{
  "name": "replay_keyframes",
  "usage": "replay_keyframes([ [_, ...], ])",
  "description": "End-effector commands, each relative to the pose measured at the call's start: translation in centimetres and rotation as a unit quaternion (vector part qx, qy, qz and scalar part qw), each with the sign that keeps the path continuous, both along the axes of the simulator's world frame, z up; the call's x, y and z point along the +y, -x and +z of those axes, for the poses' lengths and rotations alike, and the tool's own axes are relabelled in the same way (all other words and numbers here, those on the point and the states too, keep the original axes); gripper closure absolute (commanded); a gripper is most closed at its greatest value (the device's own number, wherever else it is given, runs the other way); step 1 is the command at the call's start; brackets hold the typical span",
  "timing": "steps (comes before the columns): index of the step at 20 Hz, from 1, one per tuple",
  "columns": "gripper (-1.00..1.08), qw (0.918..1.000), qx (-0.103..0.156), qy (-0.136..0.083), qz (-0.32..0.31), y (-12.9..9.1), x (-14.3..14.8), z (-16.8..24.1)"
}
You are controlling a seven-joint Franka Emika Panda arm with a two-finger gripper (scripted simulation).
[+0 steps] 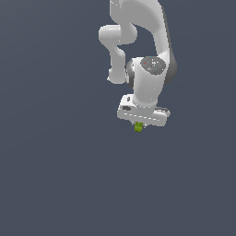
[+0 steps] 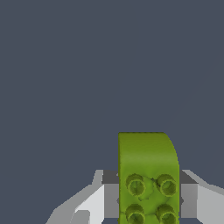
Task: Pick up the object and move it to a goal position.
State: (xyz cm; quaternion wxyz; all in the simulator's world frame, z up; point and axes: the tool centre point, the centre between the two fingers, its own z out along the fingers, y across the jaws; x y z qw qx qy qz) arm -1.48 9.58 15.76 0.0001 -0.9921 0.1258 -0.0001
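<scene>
The arm (image 1: 148,50) has a smooth, glossy white shell like moulded plastic, with soft highlights and grey shading along its curves. The gripper (image 1: 139,124) at its end looks the same, its fingers (image 2: 197,202) matt grey-white. Between them, the block (image 2: 148,175) looks like smooth lime-green plastic, faintly sheened, with round raised studs.

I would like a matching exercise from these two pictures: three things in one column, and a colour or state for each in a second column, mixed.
Things:
1. block
2. gripper
3. background surface

Descriptions:
A. plain dark grey-blue
B. lime green, with round studs on one face
C. white, shut on a small object

Pairs: 1-B, 2-C, 3-A
</scene>
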Motion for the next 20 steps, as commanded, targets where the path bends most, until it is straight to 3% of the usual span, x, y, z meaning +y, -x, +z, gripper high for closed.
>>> replay_keyframes([
  [1, 1.08, 1.0000, 0.000, 0.000, 0.000, 0.9, 0.4, 2.1],
  [11, 1.08, 1.0000, 0.000, 0.000, 0.000, 3.0, 1.5, 7.8],
  [20, 1.08, 1.0000, 0.000, 0.000, 0.000, 3.2, 1.7, 8.7],
])
